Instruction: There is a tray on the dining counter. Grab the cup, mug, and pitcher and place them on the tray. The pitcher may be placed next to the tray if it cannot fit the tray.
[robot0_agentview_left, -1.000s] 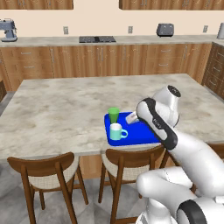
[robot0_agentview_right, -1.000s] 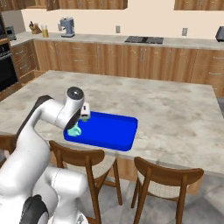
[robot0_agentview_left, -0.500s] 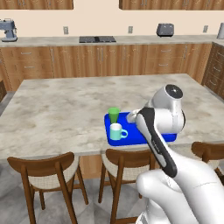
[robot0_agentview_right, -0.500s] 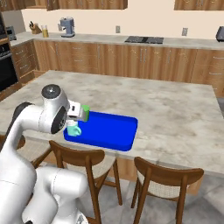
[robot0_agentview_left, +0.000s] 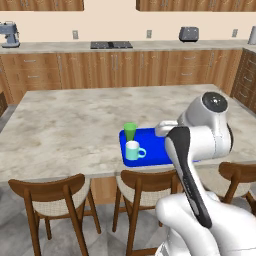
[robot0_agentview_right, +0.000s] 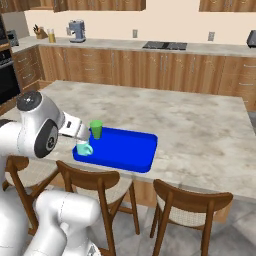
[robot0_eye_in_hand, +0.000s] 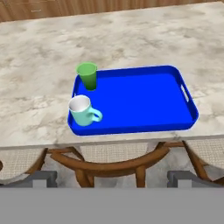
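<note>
The dining bench (robot0_agentview_left: 75, 120) is the big marble-look slab in the middle of the kitchen, with wooden chairs (robot0_agentview_left: 55, 200) tucked along its near edge. Close to that near edge sits the blue tray (robot0_eye_in_hand: 140, 98), flat, stiff and low-rimmed, with slot handles at its ends; most of its floor is bare, so there looks to be room for one more thing.

At one end of the tray stand the two small vessels. The green cup (robot0_eye_in_hand: 87, 75) is upright in the far corner; it tapers towards its base, so it is probably light and a bit slick, best pinched across the body below the rim. Just beside it, on the near side, the teal mug (robot0_eye_in_hand: 81, 110) stands upright with its handle pointing along the tray's near rim. It looks hard and smooth, and the wall opposite the handle would give the surest hold.

Both appear settled, which leaves the pitcher: likely heavy, slippery and breakable, best gripped low around the middle and kept upright.

The claw (robot0_eye_in_hand: 111, 177) hangs back above the chairs, its tips set wide apart and empty
</note>
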